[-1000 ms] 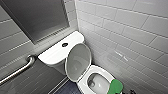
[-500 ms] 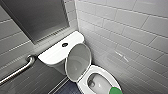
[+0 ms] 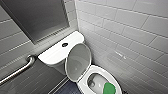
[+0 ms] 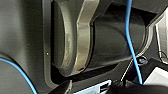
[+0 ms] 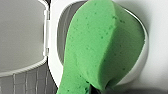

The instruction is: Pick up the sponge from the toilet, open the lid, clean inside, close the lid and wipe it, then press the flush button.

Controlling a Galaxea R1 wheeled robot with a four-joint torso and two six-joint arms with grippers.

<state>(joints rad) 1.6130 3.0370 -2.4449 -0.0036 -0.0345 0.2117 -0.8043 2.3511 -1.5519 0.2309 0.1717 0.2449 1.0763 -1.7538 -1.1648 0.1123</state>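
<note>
The white toilet stands in the corner with its lid raised against the tank. The dark round flush button sits in the middle of the tank top. The bright green sponge hangs over the bowl's near side, above the water. In the right wrist view the sponge looms large over the bowl rim, and my right gripper is shut on its end. The left wrist view faces dark parts of the robot and blue cables.
A metal grab bar runs along the left wall. The grey tiled wall stands close on the toilet's right. A dark panel hangs above the tank. Dark floor tiles show to the left of the bowl.
</note>
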